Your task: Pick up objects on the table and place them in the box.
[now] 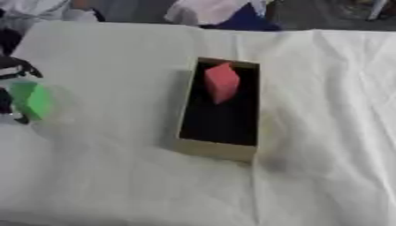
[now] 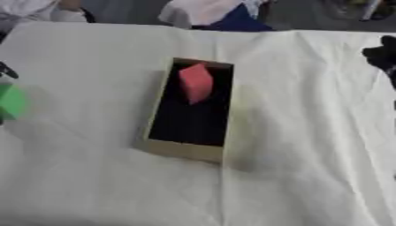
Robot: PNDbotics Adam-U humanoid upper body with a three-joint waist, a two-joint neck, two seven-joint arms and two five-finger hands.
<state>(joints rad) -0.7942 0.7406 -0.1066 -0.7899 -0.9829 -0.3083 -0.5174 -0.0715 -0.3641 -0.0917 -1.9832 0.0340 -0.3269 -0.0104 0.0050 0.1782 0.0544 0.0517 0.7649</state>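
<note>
Seemingly light and stiff, the green block point(image 1: 31, 99) looks like foam, easy to take by two flat opposite faces. It sits at the left edge of the surface point(image 1: 116, 176) in the left hand point(image 1: 11, 70), whose dark fingers curl round it from above and below. The red block point(image 1: 222, 82) already leans inside the box point(image 1: 216, 150), which stands near the surface's middle. The right hand point(image 2: 382, 55) shows only as a dark shape at the right edge; whether its fingers are open I cannot tell.
</note>
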